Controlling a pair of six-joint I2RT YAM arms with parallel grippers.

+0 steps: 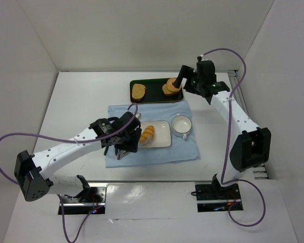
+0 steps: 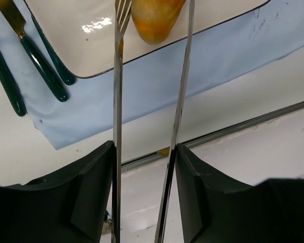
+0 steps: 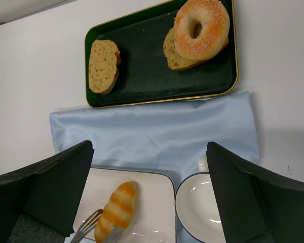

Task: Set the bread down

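The bread [image 1: 147, 134], a small golden-orange roll banded with paler ridges and tapered at both ends, is laid near the middle of the white plate [image 1: 163, 137], which is set on the blue cloth [image 1: 157, 112] at the middle of the tabletop. A pair of metal tongs [image 2: 117, 101] is pinched in the left gripper [image 2: 144, 151], and the bread's near end is flanked by their tips. The jaws of the right gripper [image 3: 151, 148] are spread wide above the right end of the tray [image 1: 154, 93].
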